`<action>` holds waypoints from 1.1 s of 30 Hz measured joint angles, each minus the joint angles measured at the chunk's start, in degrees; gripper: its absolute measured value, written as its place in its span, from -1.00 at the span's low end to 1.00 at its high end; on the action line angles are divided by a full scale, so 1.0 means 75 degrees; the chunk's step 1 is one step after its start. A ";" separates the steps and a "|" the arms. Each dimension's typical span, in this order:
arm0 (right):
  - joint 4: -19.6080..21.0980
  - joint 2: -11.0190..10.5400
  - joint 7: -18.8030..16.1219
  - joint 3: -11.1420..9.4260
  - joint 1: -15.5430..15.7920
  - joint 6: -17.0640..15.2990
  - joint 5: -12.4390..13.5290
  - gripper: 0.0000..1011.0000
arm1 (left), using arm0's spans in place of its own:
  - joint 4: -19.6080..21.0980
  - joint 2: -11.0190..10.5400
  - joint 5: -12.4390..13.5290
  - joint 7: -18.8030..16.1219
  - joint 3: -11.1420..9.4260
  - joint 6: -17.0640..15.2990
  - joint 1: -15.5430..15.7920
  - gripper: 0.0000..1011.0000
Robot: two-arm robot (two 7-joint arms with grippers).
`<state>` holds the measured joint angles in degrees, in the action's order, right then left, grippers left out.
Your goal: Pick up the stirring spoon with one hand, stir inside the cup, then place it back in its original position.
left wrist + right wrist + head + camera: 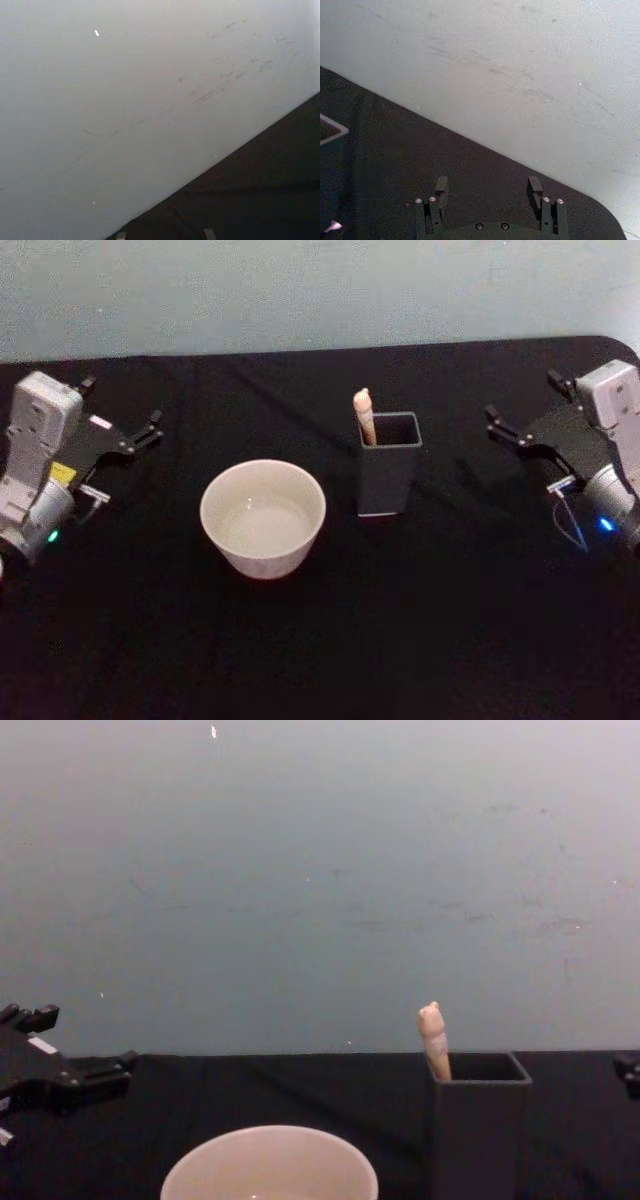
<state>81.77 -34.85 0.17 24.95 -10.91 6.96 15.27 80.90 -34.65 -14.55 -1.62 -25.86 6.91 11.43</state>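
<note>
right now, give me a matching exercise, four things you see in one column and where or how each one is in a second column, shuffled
Column one
1. stirring spoon
2. cup
3. left gripper
4. right gripper

Column two
a. open, off at the right side of the table
b. upright in the dark grey holder, handle poking out of the top
c. open, off at the left side of the table
d. round and cream-white, standing left of the holder

Pairs: 1-b, 2-d, 3-c, 4-a
</note>
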 joint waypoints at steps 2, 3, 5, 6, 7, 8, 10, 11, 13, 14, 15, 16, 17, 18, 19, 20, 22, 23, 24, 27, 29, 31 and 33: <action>0.0090 -0.0025 -0.0121 -0.0058 0.0034 0.0001 0.0079 0.98 | 0.0000 0.0000 0.0000 0.0000 0.0000 0.0000 0.0000 0.98; 0.0145 -0.0041 -0.0196 -0.0085 0.0050 -0.0003 0.0125 0.98 | 0.0000 0.0000 0.0000 0.0001 0.0000 0.0000 0.0000 0.98; 0.0281 -0.0078 -0.0350 -0.0141 0.0081 -0.0022 0.0232 0.98 | 0.0001 0.0000 0.0000 0.0000 0.0000 0.0000 0.0000 0.98; 0.0406 -0.0115 -0.0493 -0.0192 0.0108 -0.0067 0.0349 0.98 | 0.0000 0.0000 0.0000 0.0000 0.0000 0.0000 0.0000 0.98; 0.0487 -0.0134 -0.0582 -0.0223 0.0120 -0.0095 0.0408 0.98 | 0.0001 0.0000 0.0000 0.0000 0.0000 0.0000 0.0000 0.98; 0.0640 -0.0173 -0.0746 -0.0293 0.0144 -0.0171 0.0549 0.98 | 0.0001 0.0000 0.0000 0.0000 0.0000 0.0000 0.0000 0.98; 0.0810 -0.0202 -0.0917 -0.0364 0.0165 -0.0264 0.0705 0.98 | 0.0001 0.0000 0.0000 0.0001 0.0000 0.0000 0.0000 0.98; 0.0892 -0.0214 -0.0987 -0.0395 0.0173 -0.0304 0.0774 0.98 | 0.0001 0.0000 0.0000 0.0000 0.0000 0.0000 0.0000 0.98; 0.1151 -0.0242 -0.1195 -0.0479 0.0199 -0.0434 0.0967 0.98 | 0.0000 0.0000 0.0000 0.0000 0.0000 0.0000 0.0000 0.98; 0.1318 -0.0258 -0.1321 -0.0524 0.0219 -0.0538 0.1083 0.98 | 0.0000 0.0000 0.0000 0.0000 0.0000 0.0000 -0.0001 0.98; 0.1318 -0.0258 -0.1321 -0.0524 0.0219 -0.0538 0.1083 0.98 | 0.0000 0.0000 0.0000 0.0000 0.0000 0.0000 0.0000 0.98; 0.1471 -0.0260 -0.1447 -0.0549 0.0238 -0.0622 0.1173 0.98 | 0.0001 0.0000 0.0000 0.0000 0.0000 0.0000 0.0000 0.98; 0.1544 -0.0260 -0.1511 -0.0556 0.0248 -0.0672 0.1217 0.98 | 0.0000 0.0000 0.0000 0.0000 0.0000 0.0000 0.0000 0.98; 0.1672 -0.0259 -0.1610 -0.0558 0.0265 -0.0785 0.1284 0.98 | 0.0001 0.0000 0.0000 0.0000 0.0000 0.0000 0.0000 0.98; 0.1743 -0.0256 -0.1658 -0.0556 0.0271 -0.0857 0.1316 0.98 | 0.0001 0.0000 0.0000 0.0000 0.0000 0.0000 0.0000 0.98; 0.1803 -0.0251 -0.1699 -0.0549 0.0276 -0.0933 0.1339 0.98 | 0.0001 0.0000 0.0000 0.0000 0.0000 0.0000 0.0000 0.98; 0.1976 -0.0233 -0.1810 -0.0504 0.0287 -0.1160 0.1369 0.98 | 0.0001 0.0000 0.0000 0.0000 0.0000 0.0000 0.0000 0.98; 0.2036 -0.0230 -0.1848 -0.0488 0.0287 -0.1228 0.1375 0.98 | 0.0000 0.0000 0.0000 0.0000 0.0000 0.0000 0.0000 0.98; 0.2085 -0.0229 -0.1894 -0.0470 0.0288 -0.1306 0.1382 0.98 | 0.0001 0.0000 0.0000 0.0000 0.0000 0.0000 0.0000 0.98; 0.2284 -0.0249 -0.2149 -0.0382 0.0230 -0.1691 0.1406 0.98 | 0.0000 0.0000 0.0000 0.0000 0.0000 0.0000 0.0000 0.98; 0.2335 -0.0267 -0.2258 -0.0334 0.0176 -0.1839 0.1402 0.98 | 0.0000 0.0000 0.0000 0.0000 0.0000 0.0000 0.0000 0.98; 0.2361 -0.0286 -0.2419 -0.0242 0.0054 -0.2108 0.1352 0.98 | 0.0001 0.0000 0.0000 0.0000 0.0000 0.0000 0.0000 0.98; 0.2356 -0.0287 -0.2529 -0.0135 -0.0093 -0.2379 0.1232 0.98 | 0.0001 0.0000 0.0000 0.0000 0.0000 0.0000 0.0000 0.98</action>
<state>99.44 -36.99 -18.80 23.94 -11.61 -10.88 24.51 80.90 -34.64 -14.55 -1.62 -25.86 6.91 11.43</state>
